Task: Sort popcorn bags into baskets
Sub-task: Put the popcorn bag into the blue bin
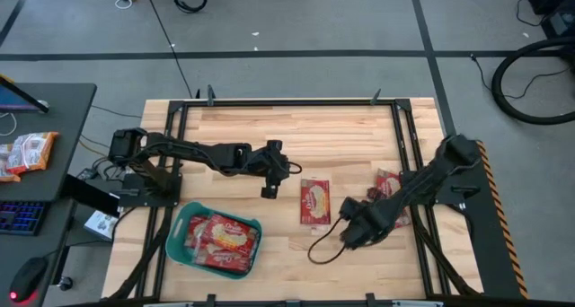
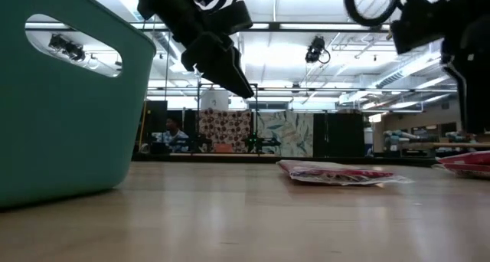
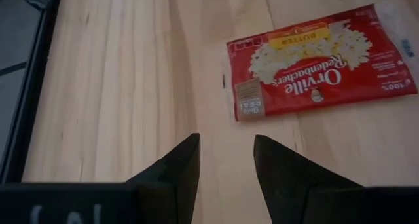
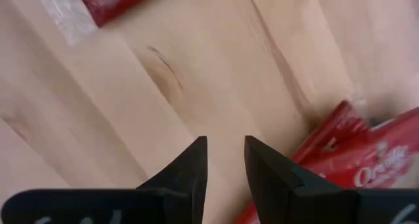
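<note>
A red popcorn bag (image 1: 314, 202) with a cream centre lies flat on the wooden table at mid-table; it also shows in the left wrist view (image 3: 321, 60) and the low view (image 2: 337, 172). My left gripper (image 1: 268, 190) hangs open and empty above the table, just left of this bag (image 3: 226, 152). More red bags (image 1: 388, 188) lie at the right, partly under my right arm. My right gripper (image 1: 346, 238) is open and empty over bare wood (image 4: 226, 152), with a red bag (image 4: 366, 158) beside it. The teal basket (image 1: 177, 231) at the near left holds several red bags (image 1: 225, 238).
A black cable (image 1: 319, 249) loops above the table by my right gripper. Dark frame rails (image 1: 400, 136) run along the table's sides and far edge. A pale orange-and-white packet (image 1: 27, 152) lies on the dark desk left of the table. The basket's wall (image 2: 61, 101) fills the low view's left.
</note>
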Robot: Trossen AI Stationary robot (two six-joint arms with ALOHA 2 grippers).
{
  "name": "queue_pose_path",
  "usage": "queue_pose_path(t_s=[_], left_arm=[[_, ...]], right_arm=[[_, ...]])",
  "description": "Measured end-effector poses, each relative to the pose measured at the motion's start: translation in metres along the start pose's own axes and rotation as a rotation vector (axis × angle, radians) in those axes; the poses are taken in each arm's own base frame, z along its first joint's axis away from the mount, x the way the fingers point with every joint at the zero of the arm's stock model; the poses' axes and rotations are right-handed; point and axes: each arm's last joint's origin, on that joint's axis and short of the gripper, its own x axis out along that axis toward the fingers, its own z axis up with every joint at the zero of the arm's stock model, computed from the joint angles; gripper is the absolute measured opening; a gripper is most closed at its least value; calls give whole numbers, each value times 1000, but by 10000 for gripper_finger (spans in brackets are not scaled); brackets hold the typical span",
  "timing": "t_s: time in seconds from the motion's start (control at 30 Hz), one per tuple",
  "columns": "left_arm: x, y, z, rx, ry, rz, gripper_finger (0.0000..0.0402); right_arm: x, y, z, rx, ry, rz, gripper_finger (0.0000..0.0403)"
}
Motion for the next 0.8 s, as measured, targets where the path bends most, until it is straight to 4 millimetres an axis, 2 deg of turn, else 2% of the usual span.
queue_pose_path(t_s=[0.07,0.2,0.33,0.5,0.67,0.8], left_arm=[[0,1,0,-1,1,1,148],[0,1,-1,-2,2,2,148],[0,1,-1,2,8,1,148],[0,1,-1,24,5,1,148],[0,2,-1,25,5,2,148],[0,2,-1,24,6,1,148]], right_arm=[[-3,11,3,-32,-1,-100,107],[-4,19,5,-57,24,-318,108],[8,27,4,-81,124,-387,121],[23,33,3,-70,157,-431,174],[28,34,2,31,132,-438,237],[34,32,-2,96,173,-441,268]])
